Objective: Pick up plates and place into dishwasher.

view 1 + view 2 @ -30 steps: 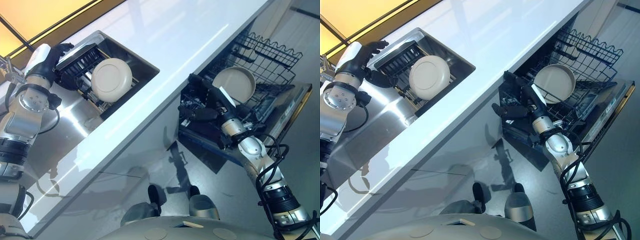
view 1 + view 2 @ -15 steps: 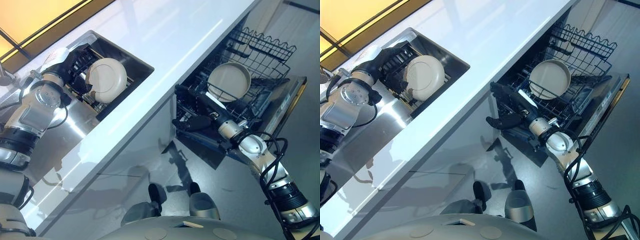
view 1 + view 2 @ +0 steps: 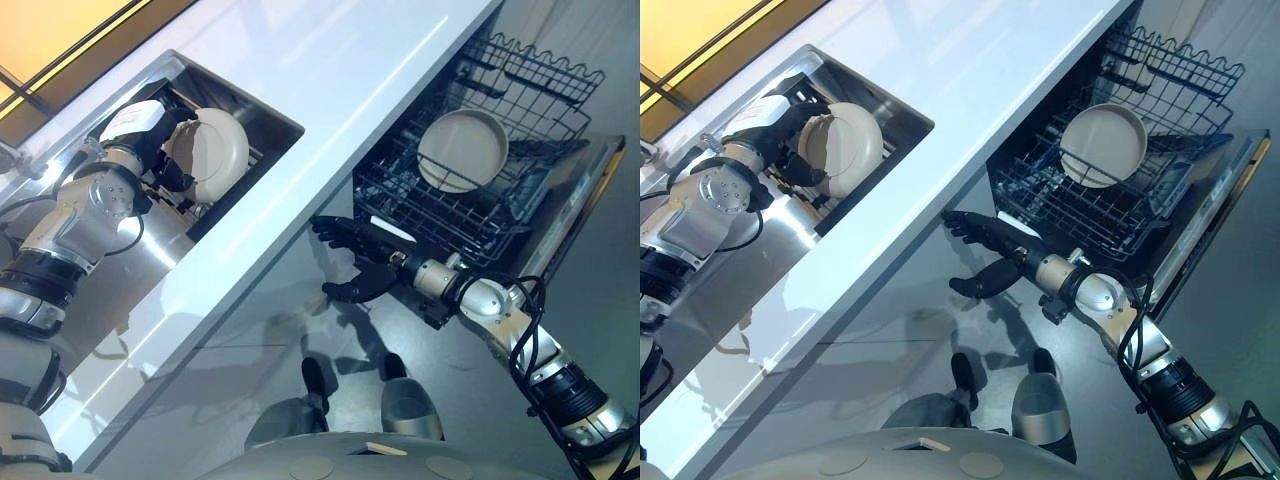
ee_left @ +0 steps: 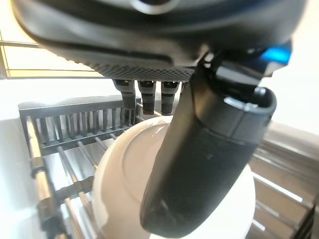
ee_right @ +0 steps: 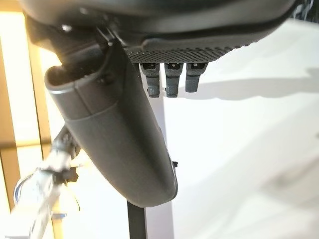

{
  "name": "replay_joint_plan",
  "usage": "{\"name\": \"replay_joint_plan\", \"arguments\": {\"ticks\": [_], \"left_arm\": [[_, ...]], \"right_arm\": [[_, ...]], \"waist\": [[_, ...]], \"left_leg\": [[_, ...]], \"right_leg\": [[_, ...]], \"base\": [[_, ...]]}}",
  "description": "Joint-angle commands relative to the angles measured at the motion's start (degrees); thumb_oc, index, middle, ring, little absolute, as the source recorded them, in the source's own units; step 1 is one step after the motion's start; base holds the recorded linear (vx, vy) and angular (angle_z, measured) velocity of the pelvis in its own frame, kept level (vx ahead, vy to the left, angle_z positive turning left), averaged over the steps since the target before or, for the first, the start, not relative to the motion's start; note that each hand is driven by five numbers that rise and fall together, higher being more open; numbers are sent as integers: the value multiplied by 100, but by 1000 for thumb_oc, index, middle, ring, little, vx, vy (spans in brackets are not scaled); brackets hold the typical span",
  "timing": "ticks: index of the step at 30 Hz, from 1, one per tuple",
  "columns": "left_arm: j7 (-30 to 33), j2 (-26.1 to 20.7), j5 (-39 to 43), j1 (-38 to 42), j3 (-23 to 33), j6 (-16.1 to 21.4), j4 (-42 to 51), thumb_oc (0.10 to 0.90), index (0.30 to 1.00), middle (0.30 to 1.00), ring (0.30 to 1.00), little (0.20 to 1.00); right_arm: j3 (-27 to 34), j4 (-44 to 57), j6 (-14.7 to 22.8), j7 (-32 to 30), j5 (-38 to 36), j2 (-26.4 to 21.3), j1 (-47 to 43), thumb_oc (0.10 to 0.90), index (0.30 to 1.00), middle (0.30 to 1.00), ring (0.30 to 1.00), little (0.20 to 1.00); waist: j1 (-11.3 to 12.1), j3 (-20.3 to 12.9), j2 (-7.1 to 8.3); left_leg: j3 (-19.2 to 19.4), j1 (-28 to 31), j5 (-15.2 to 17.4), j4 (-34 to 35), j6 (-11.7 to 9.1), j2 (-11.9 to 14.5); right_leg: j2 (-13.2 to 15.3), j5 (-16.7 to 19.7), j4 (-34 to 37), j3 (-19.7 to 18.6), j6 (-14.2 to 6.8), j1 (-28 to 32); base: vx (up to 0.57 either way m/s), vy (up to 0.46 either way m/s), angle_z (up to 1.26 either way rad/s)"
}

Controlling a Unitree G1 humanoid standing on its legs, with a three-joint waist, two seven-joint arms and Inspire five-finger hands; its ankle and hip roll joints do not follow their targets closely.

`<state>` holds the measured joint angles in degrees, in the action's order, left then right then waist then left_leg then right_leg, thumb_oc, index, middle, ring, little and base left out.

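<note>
- Sink: recessed in the white countertop; everything below is placed against it.
- Dish rack: dark, sits inside the sink, at the end nearest the left arm.
- Cream plate: lies upside down on the dish rack, inside the sink, underside up.
- Left hand: down in the sink, at the plate's rim on the rack side. In the left wrist view the thumb lies across the underside of the plate and the fingers reach over its far edge. Reads as an open hand around the plate's rim, not a pinch, thumb in front, fingers behind.
- The plate rests on top of the rack bars.
- Dishwasher: open, below the countertop, well away from the sink toward the right arm, with the lower wire rack pulled out.
- Second plate: cream, lies face up in the dishwasher rack, well apart from the sink.
- Right hand: in the air below the counter edge, on the sink side of the dishwasher rack, near the rack's corner but not touching it. Fingers straight, thumb splayed wide, nothing held.
- Right wrist view: the hand shows a straight thumb and fingers with nothing between them.
</note>
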<state>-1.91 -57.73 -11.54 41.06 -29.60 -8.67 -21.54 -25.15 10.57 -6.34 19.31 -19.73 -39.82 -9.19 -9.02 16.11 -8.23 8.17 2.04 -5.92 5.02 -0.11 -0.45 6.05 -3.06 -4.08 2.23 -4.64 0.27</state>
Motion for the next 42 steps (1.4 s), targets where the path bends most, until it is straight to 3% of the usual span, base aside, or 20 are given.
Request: {"name": "replay_joint_plan", "arguments": {"ticks": [1,8,14,21,23,29,42], "left_arm": [[637,-390,-590,1311,37,-60,-156,800,900,900,900,900],[1128,-447,-734,1695,-222,-390,-374,800,900,900,900,900],[1834,-322,-102,1646,146,-575,-831,800,900,900,900,900],[1637,-5,601,1559,432,-482,-1107,800,900,900,900,900],[1329,72,536,1573,394,-454,-1137,800,900,900,900,900],[-120,147,100,1682,-50,-842,-1259,800,900,900,900,900],[-2235,114,333,1091,-372,-795,-791,800,900,900,900,900]], "right_arm": [[152,698,365,-34,-301,47,-570,800,900,900,900,900],[104,698,342,-180,-250,-17,-660,800,900,900,900,900],[172,708,459,-170,-114,7,-502,800,900,900,900,900],[269,758,497,-195,-25,79,-369,800,900,900,900,900],[295,779,484,-202,-15,86,-373,800,900,900,900,900],[368,821,362,-264,-73,11,-570,800,900,900,900,900],[554,848,279,-442,-276,-140,-689,800,900,900,900,900]], "waist": [[-30,-240,-1],[-135,-111,-97],[-242,-29,-82],[-327,74,-26],[-355,117,-24],[-428,314,-54],[-391,520,-91]], "left_leg": [[71,-73,976,-641,273,-786],[141,-150,963,-656,257,-802],[238,-197,986,-685,261,-780],[303,-258,1010,-750,259,-744],[314,-294,1006,-773,254,-736],[314,-461,981,-855,242,-730],[208,-507,894,-808,216,-736]], "right_leg": [[-77,107,-642,-31,-361,-691],[-70,153,-701,-138,-326,-838],[-104,184,-745,-263,-322,-951],[-136,215,-823,-336,-321,-1060],[-153,228,-853,-355,-317,-1119],[-227,225,-885,-403,-294,-1304],[-305,160,-701,-323,-283,-1223]], "base": [[0,0,0],[-7,13,-1],[6,-4,-11],[7,-25,-7],[-4,-18,-6],[-35,-9,-7],[-7,-6,-1]]}}
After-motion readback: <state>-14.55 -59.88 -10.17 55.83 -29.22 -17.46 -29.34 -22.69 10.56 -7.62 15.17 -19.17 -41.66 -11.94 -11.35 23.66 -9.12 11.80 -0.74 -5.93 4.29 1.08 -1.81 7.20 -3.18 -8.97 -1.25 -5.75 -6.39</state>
